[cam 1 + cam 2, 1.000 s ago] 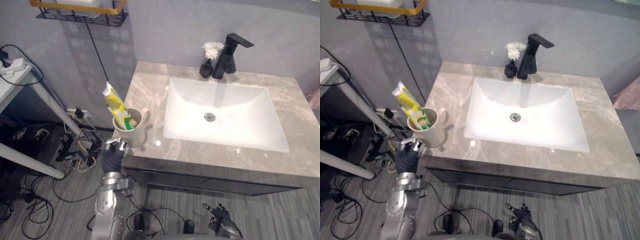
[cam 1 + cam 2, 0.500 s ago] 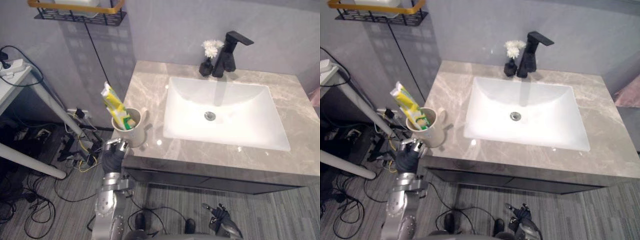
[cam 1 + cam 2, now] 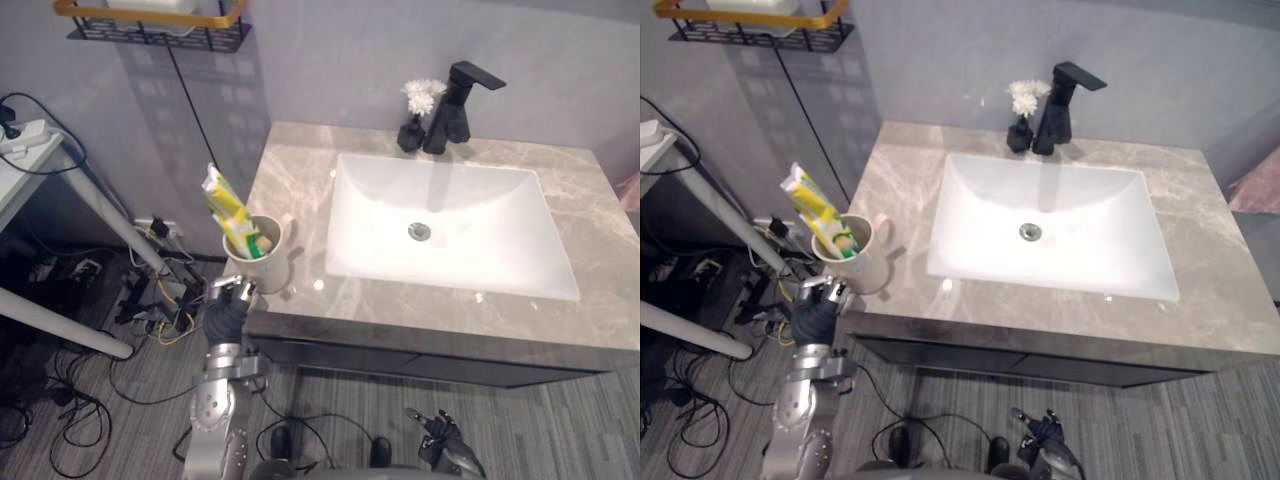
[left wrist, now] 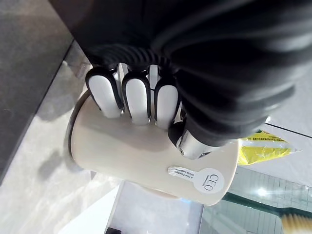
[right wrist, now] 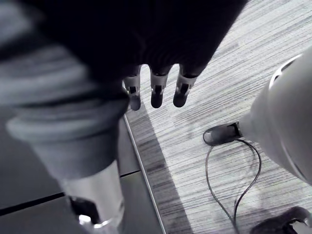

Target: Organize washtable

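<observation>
Head-camera eye views: left hand (image 3: 228,303), raised at the near left corner of the grey veined marble countertop (image 3: 300,175), is closed against the outside of the cream ceramic cup with a side handle (image 3: 262,262). The cup is directly above and against the hand, at the counter's edge. Whether its base rests on the stone cannot be told. A yellow plastic toothpaste tube (image 3: 227,205) stands in the cup, leaning up and away from the hand. The white rectangular basin (image 3: 440,225) lies well beyond the hand toward the robot's right. The black angular tap (image 3: 457,105) and the small black vase of white flowers (image 3: 417,115) are farther off at the back wall. The right hand (image 3: 441,442) hangs low over the striped floor, well apart from the counter. Left wrist view: the fingers (image 4: 138,96) are curled in beside the cup's wall, not gripping it, with the tube poking past the rim. Right wrist view: the right hand's fingers (image 5: 157,92) are straight and relaxed, holding nothing. Step judged in hand: placing or repositioning the cup with its toiletries on the counter. Next move calls for setting the cup squarely inboard of the edge, upright so the tube does not tip, then drawing the hand away.
</observation>
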